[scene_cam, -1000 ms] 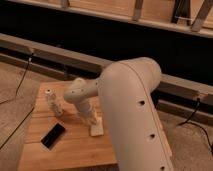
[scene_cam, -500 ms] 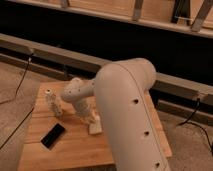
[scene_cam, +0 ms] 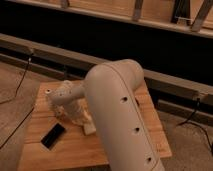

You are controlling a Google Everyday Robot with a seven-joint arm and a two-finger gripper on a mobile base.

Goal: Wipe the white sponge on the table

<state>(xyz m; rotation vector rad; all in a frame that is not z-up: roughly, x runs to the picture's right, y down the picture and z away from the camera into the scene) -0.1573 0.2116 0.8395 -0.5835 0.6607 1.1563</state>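
Observation:
The white sponge (scene_cam: 90,129) lies flat on the wooden plank table (scene_cam: 130,140), near its middle, partly covered by the gripper. My gripper (scene_cam: 79,118) is down at the table top, right over the sponge's left end and touching it. The pale forearm reaches in from the big upper arm (scene_cam: 122,115), which fills the foreground and hides the table's right middle.
A black flat slab (scene_cam: 52,136) lies at the table's front left, close to the gripper. A small whitish bottle (scene_cam: 48,92) stands at the back left corner, behind the wrist. Cables (scene_cam: 20,82) run over the floor to the left. A dark ledge crosses behind the table.
The arm has swung left. The gripper and the sponge under it have shifted slightly left across the table. The slab and bottle have not moved.

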